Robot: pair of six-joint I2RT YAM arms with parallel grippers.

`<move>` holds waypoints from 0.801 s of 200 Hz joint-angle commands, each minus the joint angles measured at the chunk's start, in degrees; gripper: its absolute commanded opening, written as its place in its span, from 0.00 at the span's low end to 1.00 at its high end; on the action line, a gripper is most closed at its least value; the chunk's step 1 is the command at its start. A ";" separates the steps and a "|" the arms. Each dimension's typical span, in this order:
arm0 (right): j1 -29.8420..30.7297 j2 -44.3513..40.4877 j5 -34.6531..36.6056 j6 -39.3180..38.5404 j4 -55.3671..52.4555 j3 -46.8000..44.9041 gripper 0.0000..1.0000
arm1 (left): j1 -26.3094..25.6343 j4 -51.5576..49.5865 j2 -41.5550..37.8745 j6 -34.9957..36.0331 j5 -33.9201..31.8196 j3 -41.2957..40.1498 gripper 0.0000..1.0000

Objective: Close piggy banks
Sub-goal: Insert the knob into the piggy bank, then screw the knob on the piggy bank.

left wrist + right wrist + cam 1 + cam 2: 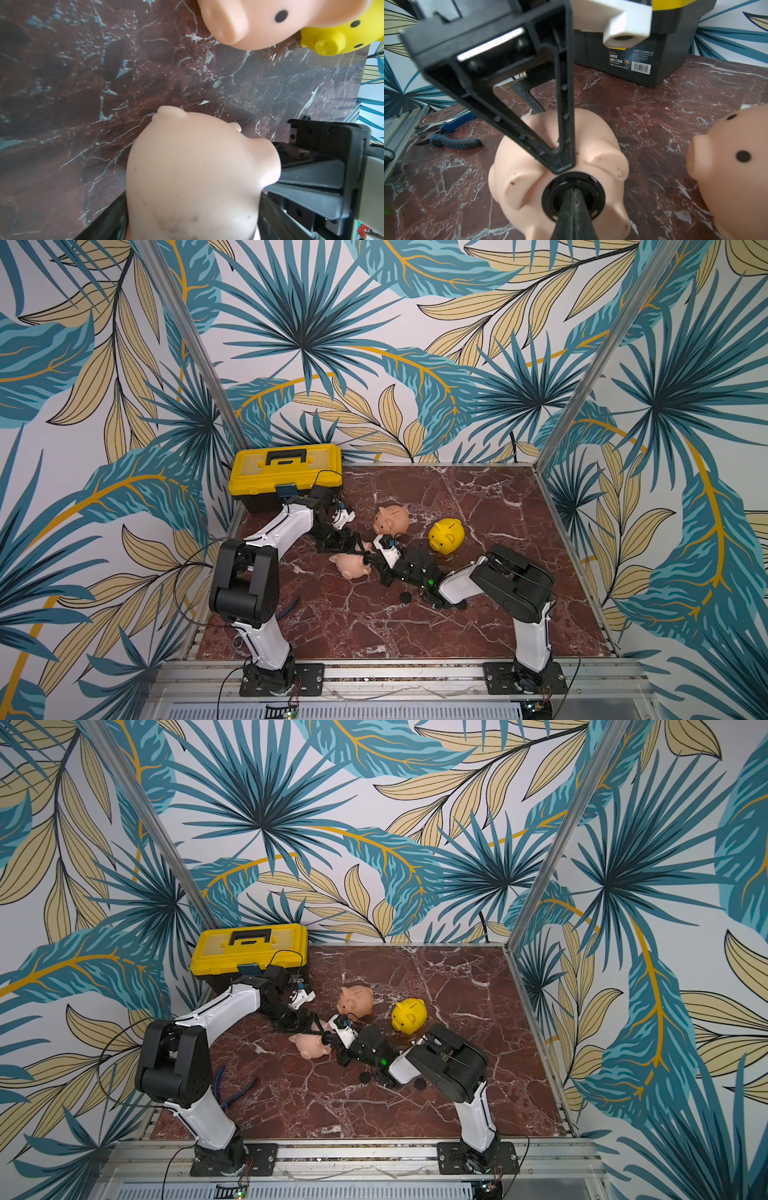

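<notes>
Pale piggy bank [591, 133] overturned | black plug [548, 197] in its belly | toolbox [253, 472] closed

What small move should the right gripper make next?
Probably a slight push inward. The shut right gripper has its tips at the centre of the black round plastic plug, which sits in the belly hole of the overturned pale pink plastic piggy bank, held by the left gripper. I cannot tell whether the plug is fully seated.
</notes>
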 commanded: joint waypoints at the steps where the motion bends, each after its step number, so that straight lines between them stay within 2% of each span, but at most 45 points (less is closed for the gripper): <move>1: 0.15 0.98 -0.08 -3.35 -1.34 0.84 0.00 | -0.56 -1.21 1.77 1.20 1.88 -2.53 0.81; 42: 0.16 0.30 0.75 -7.98 -4.88 2.21 0.00 | -0.55 -1.30 1.81 1.40 1.86 -2.46 0.81; 75: 0.21 0.25 0.48 -6.68 -5.86 3.02 0.00 | -0.64 -1.30 2.07 1.38 2.12 -2.55 0.81; 100: 0.06 0.14 0.06 -2.45 -4.76 2.97 0.00 | -0.82 -1.30 2.33 1.28 1.92 -2.62 0.80; 130: -0.71 -0.84 -0.90 7.26 -5.01 3.52 0.00 | -1.59 -1.23 2.34 0.92 1.46 -2.87 0.81; 160: -1.10 -2.25 0.50 16.43 -12.29 6.06 0.00 | -2.08 -1.20 2.17 0.37 0.81 -3.23 0.81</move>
